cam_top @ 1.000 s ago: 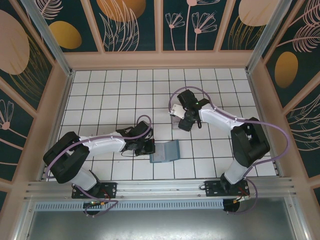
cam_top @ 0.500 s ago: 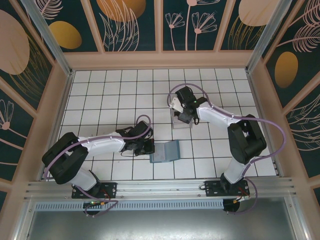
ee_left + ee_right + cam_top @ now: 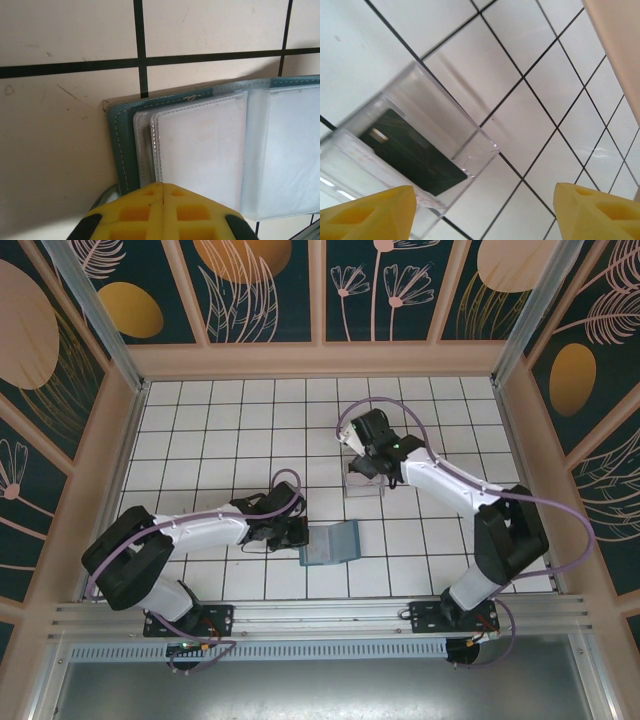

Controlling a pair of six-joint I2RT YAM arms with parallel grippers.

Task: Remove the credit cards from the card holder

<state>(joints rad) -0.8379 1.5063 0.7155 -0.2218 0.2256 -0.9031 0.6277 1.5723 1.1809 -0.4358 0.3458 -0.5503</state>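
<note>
The teal card holder (image 3: 332,543) lies open on the tiles near the front. In the left wrist view its teal edge (image 3: 120,145) frames clear sleeves, and a white card (image 3: 200,145) sits inside the top sleeve. My left gripper (image 3: 296,532) is at the holder's left edge. Its yellow fingers are shut, tips together (image 3: 162,186) over the sleeve's near edge, with nothing seen between them. My right gripper (image 3: 366,465) hovers open (image 3: 485,215) above a clear plastic tray (image 3: 485,145). A dark green card (image 3: 410,150) lies in that tray, with a pale card edge (image 3: 427,200) under it.
The clear tray (image 3: 362,483) stands on the white tiled floor just behind the holder. Wooden walls (image 3: 320,360) enclose the tiled area at the back and sides. Open tiles stretch to the back left and right.
The right gripper has shifted slightly back and up over the tray, and that arm's elbow has swung right. The left arm and the card holder have stayed put.
</note>
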